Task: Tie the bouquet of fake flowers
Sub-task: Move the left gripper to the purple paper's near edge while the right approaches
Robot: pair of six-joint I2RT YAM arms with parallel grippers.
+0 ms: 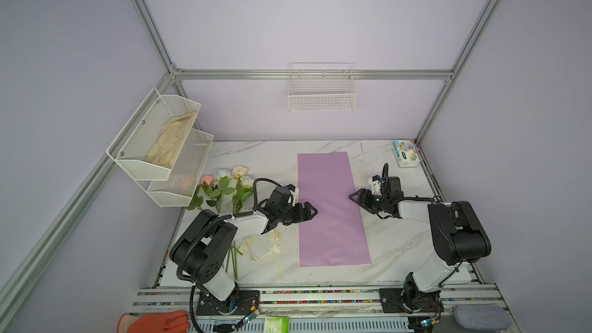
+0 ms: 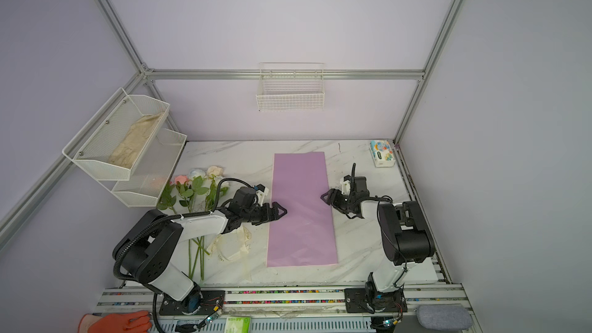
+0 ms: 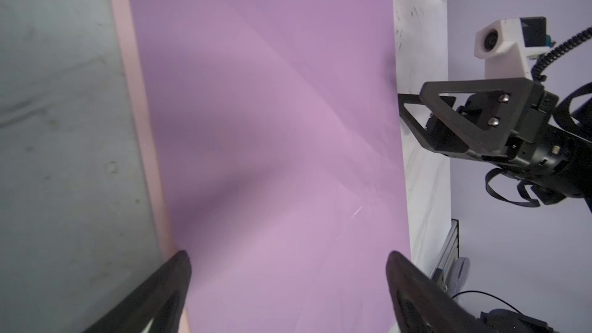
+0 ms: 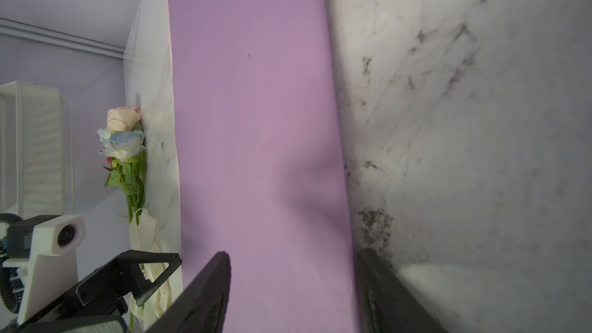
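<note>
The bouquet of fake flowers [image 1: 221, 187] [image 2: 192, 187] [image 4: 123, 142] lies loose on the left of the marble table: pink, pale blue and white roses with green leaves, the stems partly under my left arm. A flat lilac paper sheet [image 1: 333, 241] [image 2: 302, 241] [image 3: 272, 107] [image 4: 256, 107] lies in the middle. My left gripper [image 1: 312, 211] [image 2: 283, 211] [image 3: 288, 256] hangs open over the sheet's left edge. My right gripper [image 1: 352, 197] [image 2: 323, 196] [image 4: 293, 254] is open over the right edge. Both are empty.
A cream lettered ribbon [image 1: 266, 246] [image 2: 232, 246] lies between stems and sheet. A white mesh shelf [image 1: 160, 155] holding a cloth overhangs the table's left. A wire basket [image 1: 322, 97] hangs on the back wall. A tissue pack [image 1: 406, 153] sits back right, an orange glove [image 1: 153, 323] in front.
</note>
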